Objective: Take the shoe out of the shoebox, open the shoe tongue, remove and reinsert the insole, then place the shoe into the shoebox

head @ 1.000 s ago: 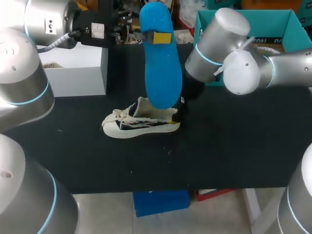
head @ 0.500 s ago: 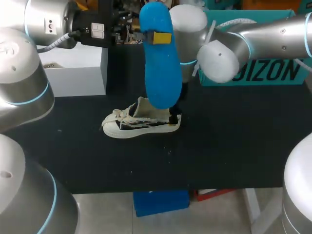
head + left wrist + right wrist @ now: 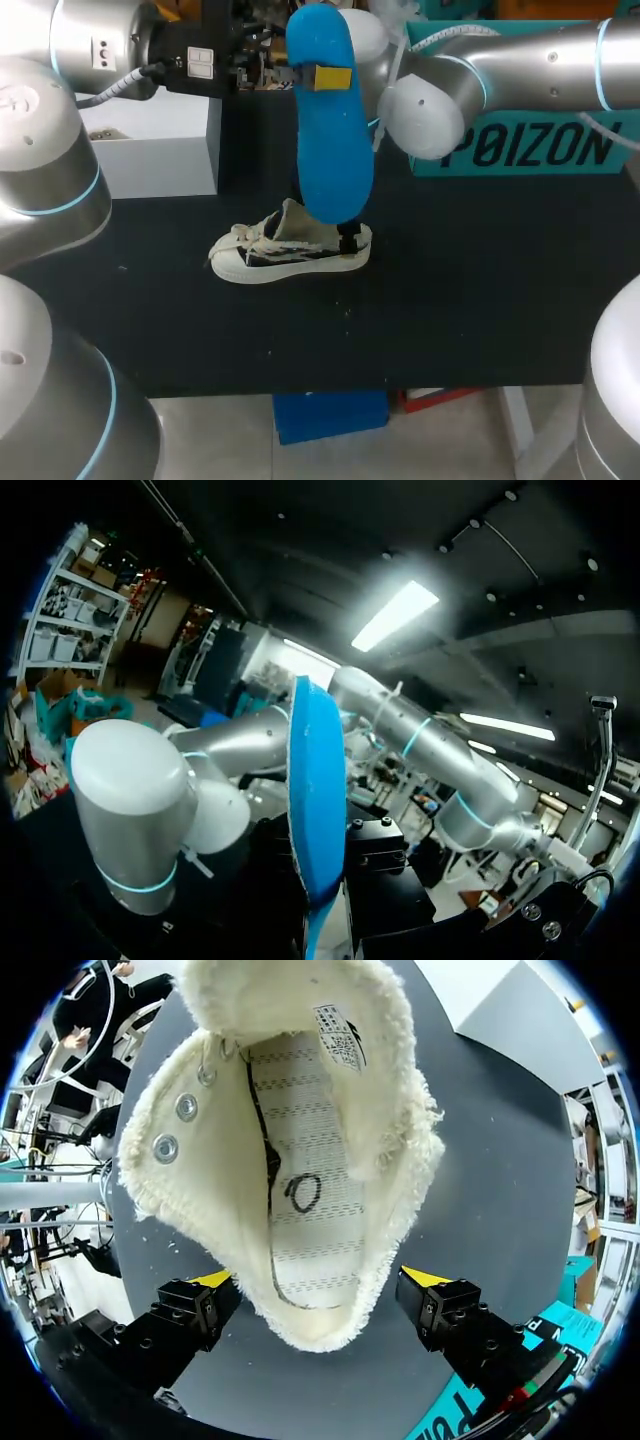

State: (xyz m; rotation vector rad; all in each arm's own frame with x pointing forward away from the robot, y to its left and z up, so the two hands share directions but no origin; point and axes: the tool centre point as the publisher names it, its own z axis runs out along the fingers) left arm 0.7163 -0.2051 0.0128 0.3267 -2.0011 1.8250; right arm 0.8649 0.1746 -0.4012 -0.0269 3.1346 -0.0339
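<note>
My left gripper (image 3: 322, 77) is shut on a blue insole (image 3: 330, 140), which hangs upright above the shoe; the left wrist view shows the insole (image 3: 318, 800) edge-on. The cream canvas shoe (image 3: 288, 250) lies on the black table, toe to the left. My right arm comes in from the right behind the insole, and its gripper (image 3: 350, 238) is down at the shoe's heel. In the right wrist view the shoe (image 3: 300, 1150) gapes with its tongue pulled back and its inner sole bare. My right gripper (image 3: 318, 1282) is open, one yellow tip on each side of the heel.
The teal shoebox (image 3: 530, 150) stands at the back right of the table (image 3: 480, 300). A white box (image 3: 150, 140) sits at the back left. Bare black tabletop lies in front of and to the right of the shoe.
My right arm has swung to the left and back, uncovering the front of the teal box, with its gripper staying down at the shoe's heel. Insole and left arm have not moved.
</note>
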